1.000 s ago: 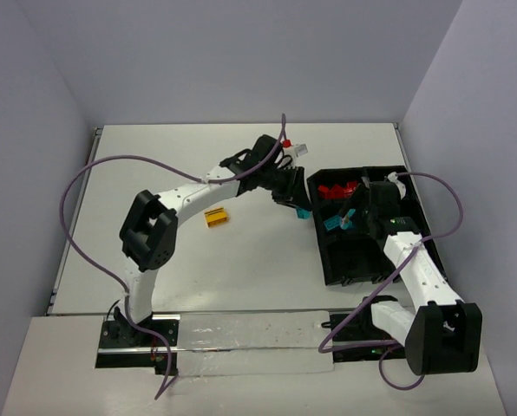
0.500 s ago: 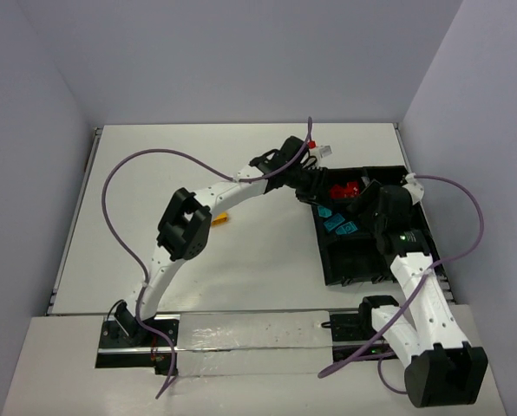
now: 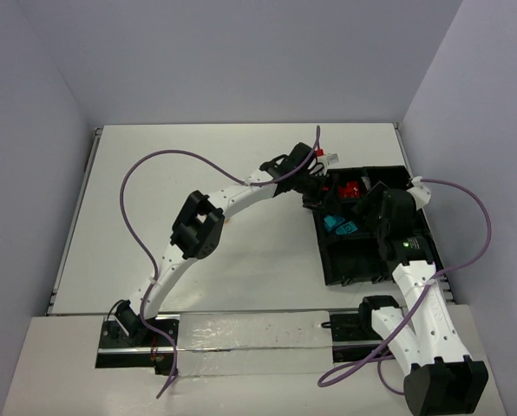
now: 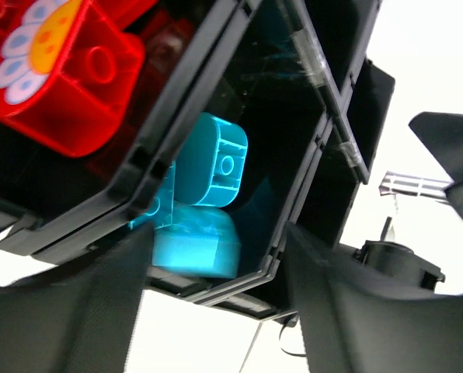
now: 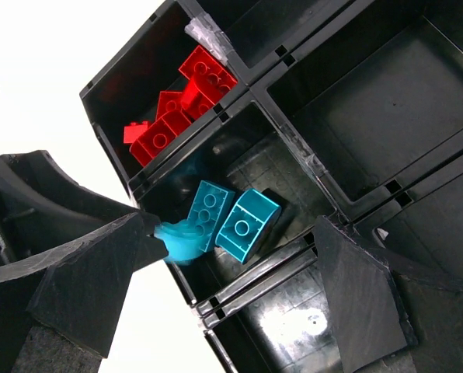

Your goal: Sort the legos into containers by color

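Three cyan bricks (image 5: 247, 224) sit in the tray (image 5: 294, 151) bin at frame centre; the blurred brick (image 5: 179, 239) at its left rim apparently lies loose between the nearer, wide-spread left fingers (image 4: 332, 295). Right fingers (image 5: 92, 280), equally wide, hold nothing.

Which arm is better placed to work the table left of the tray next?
Probably left: the left fingers hang open at the left rim of the tray, beside that table; the right fingers hover open over the tray's middle, farther away.
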Controlling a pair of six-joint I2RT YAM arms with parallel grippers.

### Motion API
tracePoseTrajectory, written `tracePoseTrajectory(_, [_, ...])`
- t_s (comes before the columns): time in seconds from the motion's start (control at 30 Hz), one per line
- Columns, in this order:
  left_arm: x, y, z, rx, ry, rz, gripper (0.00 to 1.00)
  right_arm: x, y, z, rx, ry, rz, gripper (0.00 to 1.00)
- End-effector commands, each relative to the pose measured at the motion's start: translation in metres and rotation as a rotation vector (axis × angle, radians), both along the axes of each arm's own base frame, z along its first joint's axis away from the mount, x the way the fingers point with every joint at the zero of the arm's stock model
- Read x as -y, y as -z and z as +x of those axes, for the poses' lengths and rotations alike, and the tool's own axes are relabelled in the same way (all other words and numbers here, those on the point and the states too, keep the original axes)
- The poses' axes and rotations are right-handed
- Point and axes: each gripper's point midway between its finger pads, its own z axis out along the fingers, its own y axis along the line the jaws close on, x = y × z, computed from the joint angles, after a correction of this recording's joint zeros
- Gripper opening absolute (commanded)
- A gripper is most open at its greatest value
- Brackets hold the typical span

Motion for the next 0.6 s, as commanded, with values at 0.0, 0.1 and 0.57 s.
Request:
tracePoseTrajectory(0.0, [0.013, -0.029, -0.010, 0.042, 0.054, -0.066, 0.86, 0.007, 0.002, -0.004, -0.003, 0.025, -0.023, 0.98])
tracePoseTrajectory(0.1, [0.013, -0.035, -0.011, 0.053, 0.064, -0.077, 0.92, 0.007, 0.001, -0.003, -0.002, 0.021, -0.027, 0.98])
tracePoseTrajectory(0.57, [-0.141, -0.107, 0.032, 0.316, -0.277, 0.172, 0.86, -0.004, -0.018, 0.001, 0.073, -0.053, -0.018, 0.97])
